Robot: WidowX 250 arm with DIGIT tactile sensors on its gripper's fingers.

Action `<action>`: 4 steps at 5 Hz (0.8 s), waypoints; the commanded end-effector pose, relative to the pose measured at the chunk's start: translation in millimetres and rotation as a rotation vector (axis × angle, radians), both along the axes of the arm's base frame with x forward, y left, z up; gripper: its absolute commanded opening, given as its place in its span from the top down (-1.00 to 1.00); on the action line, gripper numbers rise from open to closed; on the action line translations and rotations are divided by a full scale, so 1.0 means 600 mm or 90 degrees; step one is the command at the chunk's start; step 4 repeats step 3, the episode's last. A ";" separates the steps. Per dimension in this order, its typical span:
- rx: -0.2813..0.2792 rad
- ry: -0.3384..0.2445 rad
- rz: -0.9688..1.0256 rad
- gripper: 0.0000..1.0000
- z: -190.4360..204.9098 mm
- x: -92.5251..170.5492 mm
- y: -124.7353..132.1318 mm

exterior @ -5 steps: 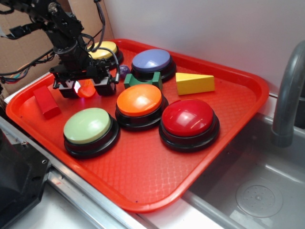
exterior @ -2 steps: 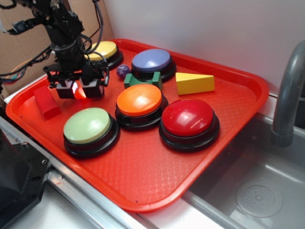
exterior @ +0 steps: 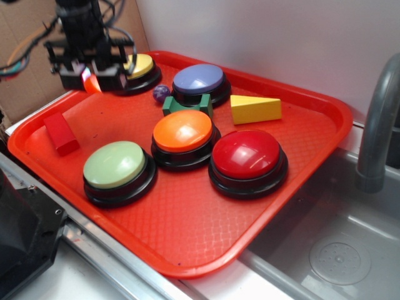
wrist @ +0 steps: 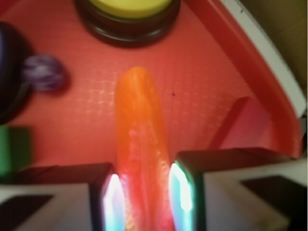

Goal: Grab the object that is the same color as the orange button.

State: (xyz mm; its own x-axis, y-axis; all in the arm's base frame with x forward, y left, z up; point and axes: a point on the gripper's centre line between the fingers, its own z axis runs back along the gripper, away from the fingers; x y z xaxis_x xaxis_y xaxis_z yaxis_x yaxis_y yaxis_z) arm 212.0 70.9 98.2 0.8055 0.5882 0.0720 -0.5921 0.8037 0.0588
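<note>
My gripper point(exterior: 89, 76) is shut on the small orange crescent toy point(exterior: 92, 83) and holds it lifted above the tray's far left corner, next to the yellow button point(exterior: 139, 65). In the wrist view the orange crescent point(wrist: 141, 144) sits clamped between my two fingers, with my gripper point(wrist: 143, 199) well above the tray floor. The orange button point(exterior: 182, 131) stands in the middle of the red tray point(exterior: 187, 219), apart from the gripper.
On the tray stand a green button point(exterior: 115, 164), red button point(exterior: 246, 154), blue button point(exterior: 198, 79), red block point(exterior: 60, 132), yellow wedge point(exterior: 255, 109), green block point(exterior: 187, 104) and purple ball point(exterior: 162, 94). A sink point(exterior: 337, 250) and faucet point(exterior: 378, 125) lie right.
My gripper closed on the orange crescent and has risen with it, moving almost straight up from the tray floor.
</note>
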 end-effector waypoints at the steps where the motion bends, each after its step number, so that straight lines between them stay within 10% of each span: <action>1: -0.053 -0.072 -0.121 1.00 0.142 0.003 -0.059; 4: -0.021 -0.092 -0.121 1.00 0.139 -0.014 -0.075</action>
